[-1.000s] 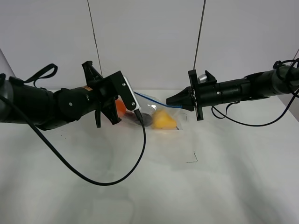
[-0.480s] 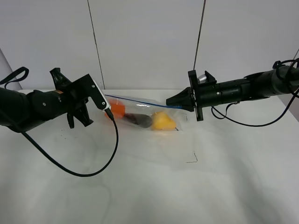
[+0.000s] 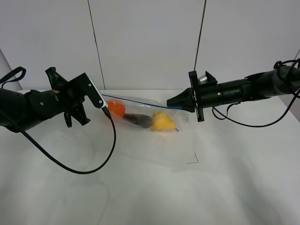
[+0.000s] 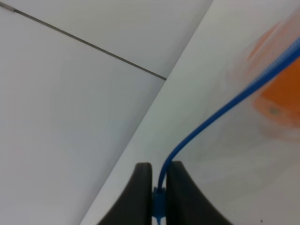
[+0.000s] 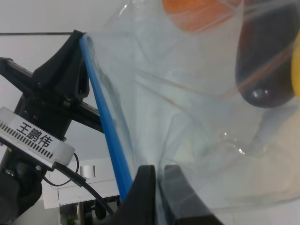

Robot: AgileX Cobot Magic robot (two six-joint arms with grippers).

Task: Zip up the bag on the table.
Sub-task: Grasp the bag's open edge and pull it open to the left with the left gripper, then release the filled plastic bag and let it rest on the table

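Nearest me, the white desk [image 3: 140, 197] carries one thin black corner mark [image 3: 192, 159] at about 4 o'clock from its middle. One black cable [image 3: 84, 171] loops across it at 8 o'clock.

Further back, toward 12 o'clock, sits the single clear bag [image 3: 149, 111], its lower edge on the desk and its top edge lifted. I count three fruits inside: one yellow [image 3: 162, 122], one dark purple [image 3: 139, 121] and one orange [image 3: 117, 109].

The one blue zip strip [image 3: 140, 101] runs taut along the bag's far edge. The left jaws are pinched together on its 9 o'clock end, and the right jaws are clamped on its 3 o'clock corner. Two arms in all reach in, the left arm [image 3: 37, 108] and the right arm [image 3: 234, 91].

What worries me is that tight line. If the left arm pulls outward any more, I'd guess the thin plastic will slide out of the right jaws, or the whole bag will be dragged sideways. The fruit would then tumble against the seal.

Letting go at one end alone would probably make the raised edge flop and snap toward the other arm. I can't tell from here whether the strip is pressed closed along its whole length. A gap near either clamped end could go unnoticed.
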